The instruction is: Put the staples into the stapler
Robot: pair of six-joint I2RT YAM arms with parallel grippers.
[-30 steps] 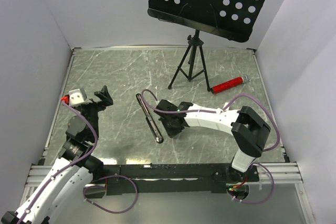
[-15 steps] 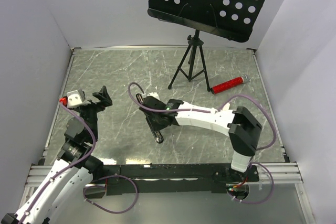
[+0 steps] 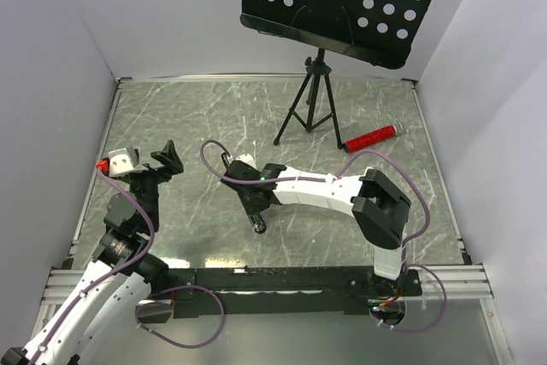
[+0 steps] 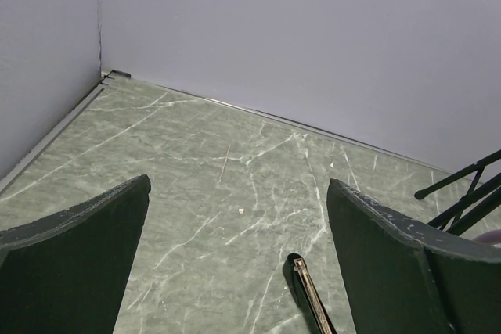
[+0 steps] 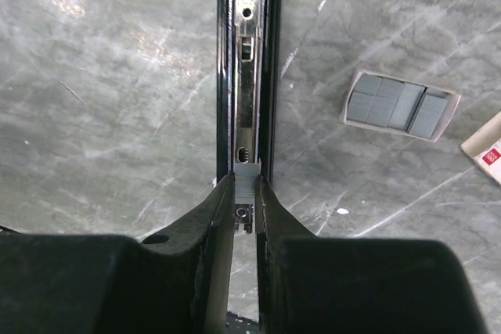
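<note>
The stapler point(image 5: 246, 76) lies open on the table, its long metal channel facing up; it shows in the top view point(image 3: 255, 214) and its end in the left wrist view point(image 4: 307, 291). My right gripper point(image 5: 246, 191) is shut on the staples point(image 5: 246, 175), a short silvery strip held right over the channel, touching or just above it. In the top view the right gripper point(image 3: 245, 180) sits over the stapler's middle. My left gripper point(image 3: 167, 160) is open and empty, raised at the table's left, fingers point(image 4: 74, 263) wide apart.
An open tan box with several grey staple strips point(image 5: 399, 105) lies right of the stapler, a tan-and-white box point(image 5: 487, 149) beyond it. A black tripod point(image 3: 309, 107) and a red cylinder point(image 3: 373, 137) stand at the back. Walls close in on three sides.
My right gripper has moved left onto the stapler and now hovers over its channel with the strip. The left arm has barely shifted.
</note>
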